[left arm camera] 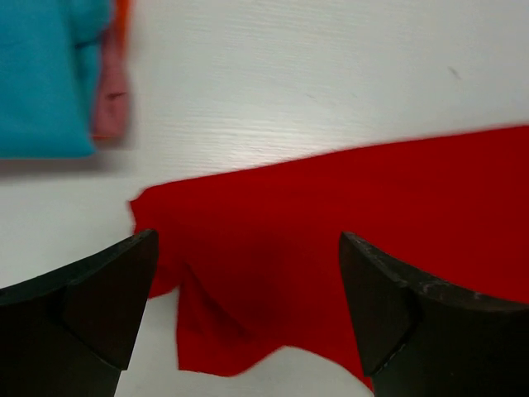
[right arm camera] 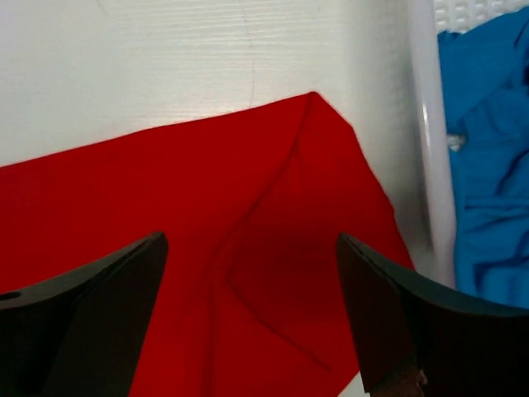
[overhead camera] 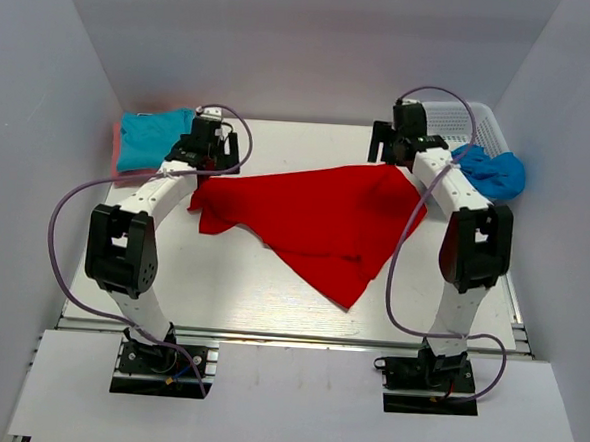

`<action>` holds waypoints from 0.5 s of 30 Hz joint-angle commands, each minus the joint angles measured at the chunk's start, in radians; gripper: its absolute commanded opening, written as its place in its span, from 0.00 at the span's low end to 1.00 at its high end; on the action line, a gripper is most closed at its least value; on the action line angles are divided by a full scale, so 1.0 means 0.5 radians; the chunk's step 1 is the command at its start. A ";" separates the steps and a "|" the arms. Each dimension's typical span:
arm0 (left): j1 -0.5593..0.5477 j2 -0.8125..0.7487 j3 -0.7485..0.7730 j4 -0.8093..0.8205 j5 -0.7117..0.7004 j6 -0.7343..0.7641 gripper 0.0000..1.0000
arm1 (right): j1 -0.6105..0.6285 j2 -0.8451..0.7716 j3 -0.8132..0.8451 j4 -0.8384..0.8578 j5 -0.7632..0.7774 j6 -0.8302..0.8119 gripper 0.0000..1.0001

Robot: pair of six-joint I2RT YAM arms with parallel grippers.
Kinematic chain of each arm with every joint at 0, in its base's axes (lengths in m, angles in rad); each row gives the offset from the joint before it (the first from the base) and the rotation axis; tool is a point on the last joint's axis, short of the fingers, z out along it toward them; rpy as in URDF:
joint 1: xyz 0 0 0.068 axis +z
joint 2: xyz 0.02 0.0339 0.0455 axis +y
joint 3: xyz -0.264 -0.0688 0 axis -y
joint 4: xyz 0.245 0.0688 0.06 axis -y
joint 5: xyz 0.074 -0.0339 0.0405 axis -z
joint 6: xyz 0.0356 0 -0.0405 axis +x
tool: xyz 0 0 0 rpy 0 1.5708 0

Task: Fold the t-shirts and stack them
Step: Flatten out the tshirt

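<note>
A large red t-shirt (overhead camera: 325, 218) lies spread and crumpled on the white table, stretched between both arms. My left gripper (overhead camera: 207, 148) hovers open over its left corner (left arm camera: 248, 265); nothing is between the jaws. My right gripper (overhead camera: 395, 147) hovers open over its right corner (right arm camera: 281, 273), also empty. A folded turquoise t-shirt (overhead camera: 152, 137) lies on an orange-pink one (overhead camera: 117, 150) at the back left; both show in the left wrist view, turquoise (left arm camera: 41, 74) and orange-pink (left arm camera: 111, 91).
A white mesh basket (overhead camera: 471, 127) stands at the back right with a blue cloth (overhead camera: 493, 173) spilling from it; its rim (right arm camera: 426, 165) and the blue cloth (right arm camera: 488, 165) lie just right of my right gripper. Grey walls enclose the table.
</note>
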 commanded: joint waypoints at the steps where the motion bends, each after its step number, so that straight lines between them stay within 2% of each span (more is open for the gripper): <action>1: -0.035 -0.192 -0.182 0.176 0.595 0.127 1.00 | 0.014 -0.310 -0.288 -0.035 -0.120 0.129 0.88; 2: -0.035 -0.210 -0.238 0.241 0.785 0.145 1.00 | 0.017 -0.486 -0.381 0.041 -0.212 0.151 0.90; 3: -0.035 -0.210 -0.281 0.320 0.832 0.145 1.00 | 0.017 -0.534 -0.473 0.060 -0.252 0.188 0.90; 4: -0.035 -0.189 -0.339 0.321 0.851 0.145 1.00 | 0.017 -0.589 -0.753 0.127 -0.383 0.243 0.90; 7: -0.053 -0.033 -0.340 0.321 0.939 0.118 1.00 | 0.035 -0.856 -1.224 0.376 -0.712 0.310 0.90; 9: -0.078 0.062 -0.340 0.321 1.041 0.075 1.00 | 0.057 -0.988 -1.399 0.501 -0.804 0.335 0.90; 11: -0.096 0.172 -0.321 0.342 1.166 0.051 1.00 | 0.090 -0.982 -1.501 0.490 -0.823 0.369 0.90; 15: -0.115 0.225 -0.468 0.392 1.213 0.001 1.00 | 0.145 -0.820 -1.575 0.462 -0.921 0.388 0.90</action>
